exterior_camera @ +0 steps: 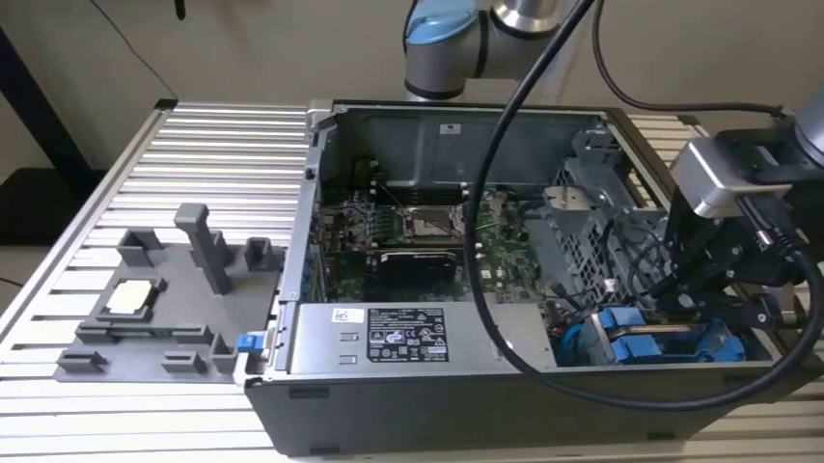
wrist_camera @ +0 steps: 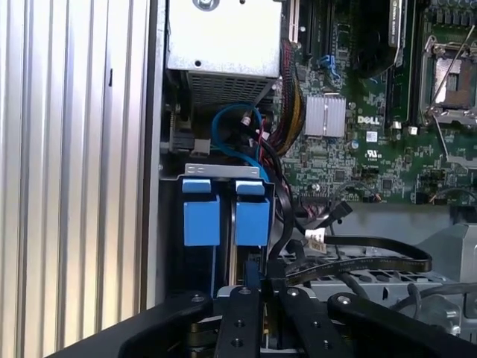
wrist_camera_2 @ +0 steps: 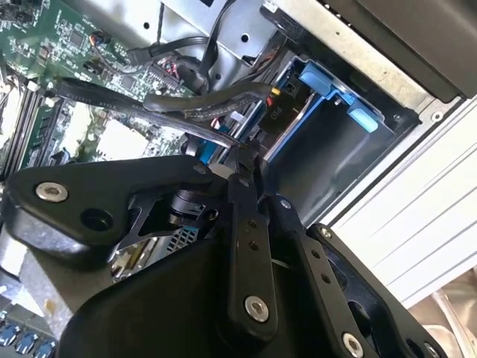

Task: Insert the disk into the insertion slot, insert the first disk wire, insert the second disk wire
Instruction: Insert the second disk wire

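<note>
Inside open computer case [exterior_camera: 438, 130], at drive bay corner, hand [wrist_camera_2: 240, 160] pinched narrow on black wire [wrist_camera_2: 186, 101] beside blue disk [wrist_camera: 223, 212]. Risk: slack cable snags, connector meets port crooked.

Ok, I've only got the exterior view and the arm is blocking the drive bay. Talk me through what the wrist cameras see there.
Observer: In the first wrist view, two blue carrier tabs sit side by side in the bay.
Operator: Give me the wires near them.
Observer: In the same view, a black connector on a wire end lies just beside the bay and looks unplugged.
Operator: Now place the gripper for me.
Observer: In the second wrist view, the gripper is at a bundle of black cables, close to the blue carrier.
</note>
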### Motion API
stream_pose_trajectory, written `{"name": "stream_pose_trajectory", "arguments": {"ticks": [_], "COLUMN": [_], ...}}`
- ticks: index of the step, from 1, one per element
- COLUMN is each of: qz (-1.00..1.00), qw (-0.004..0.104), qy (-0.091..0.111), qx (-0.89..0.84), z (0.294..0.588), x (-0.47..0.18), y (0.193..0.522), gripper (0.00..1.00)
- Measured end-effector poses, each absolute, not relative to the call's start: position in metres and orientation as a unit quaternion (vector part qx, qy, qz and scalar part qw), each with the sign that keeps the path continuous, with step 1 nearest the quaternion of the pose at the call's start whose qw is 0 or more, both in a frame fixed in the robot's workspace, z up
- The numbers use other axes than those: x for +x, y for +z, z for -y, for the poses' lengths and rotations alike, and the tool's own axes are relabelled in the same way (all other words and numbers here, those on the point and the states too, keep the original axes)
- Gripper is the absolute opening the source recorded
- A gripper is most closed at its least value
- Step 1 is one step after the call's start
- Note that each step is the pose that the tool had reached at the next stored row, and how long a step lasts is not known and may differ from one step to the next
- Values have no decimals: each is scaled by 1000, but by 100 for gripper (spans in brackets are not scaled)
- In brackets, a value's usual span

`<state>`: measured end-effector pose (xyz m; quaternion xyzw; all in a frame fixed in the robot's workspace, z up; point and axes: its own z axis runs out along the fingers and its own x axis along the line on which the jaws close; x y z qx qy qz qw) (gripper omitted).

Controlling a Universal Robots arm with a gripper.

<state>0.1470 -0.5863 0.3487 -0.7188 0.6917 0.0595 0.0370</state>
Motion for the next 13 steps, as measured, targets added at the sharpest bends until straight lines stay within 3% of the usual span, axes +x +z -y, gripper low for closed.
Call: {"name": "stream_pose_trajectory", "arguments": {"ticks": [13], "qz": [-692], "qw": [40], "qy": [62], "qx": [-718], "z": [586], "x": [151], "y": [343], "gripper": [16]}}
